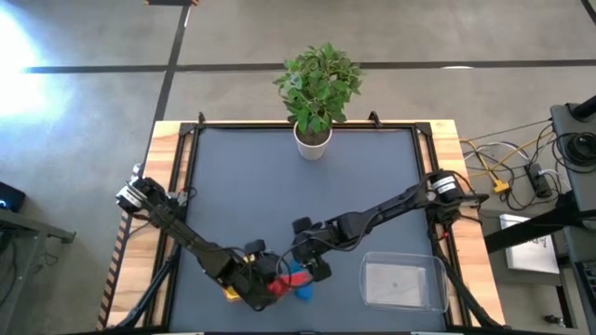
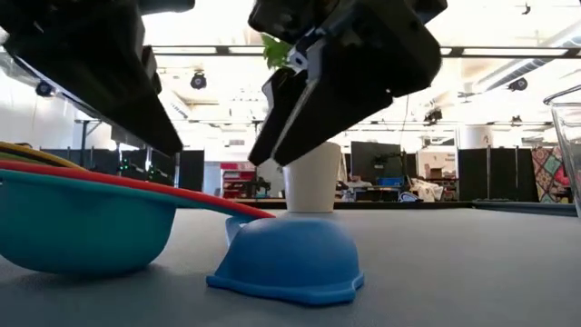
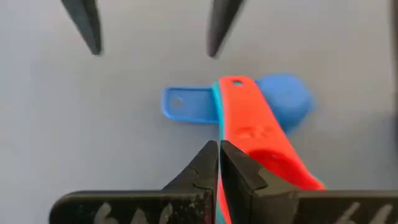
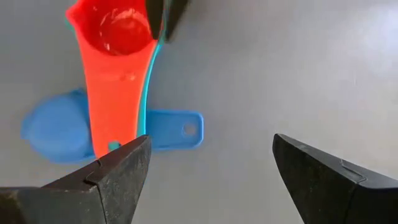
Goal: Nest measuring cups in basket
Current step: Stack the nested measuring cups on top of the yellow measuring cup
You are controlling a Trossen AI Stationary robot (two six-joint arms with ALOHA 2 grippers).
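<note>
1. Bench (image 1: 279, 186) is showing a dark grey top with wooden edges; a white pot (image 1: 313, 141) with a green plant (image 1: 318, 79) is standing at 12 o'clock, and cables (image 1: 507, 172) are trailing on the floor at 3 o'clock.
2. Basket (image 1: 402, 283), clear, is sitting at about 5 o'clock, with no cup showing inside it.
3. Teal cup (image 2: 82, 227) is sitting at 6 o'clock, carrying the red cup (image 4: 115, 37) nested in it.
4. Blue cup (image 2: 290, 259) is lying upside down under their handles.
5. Left hand (image 3: 217, 163) is sitting fully closed, above the nested red cup and teal cup, gripping nothing.
6. Right hand (image 4: 211, 177) is hovering wide apart over the blue cup, gripping nothing.
</note>
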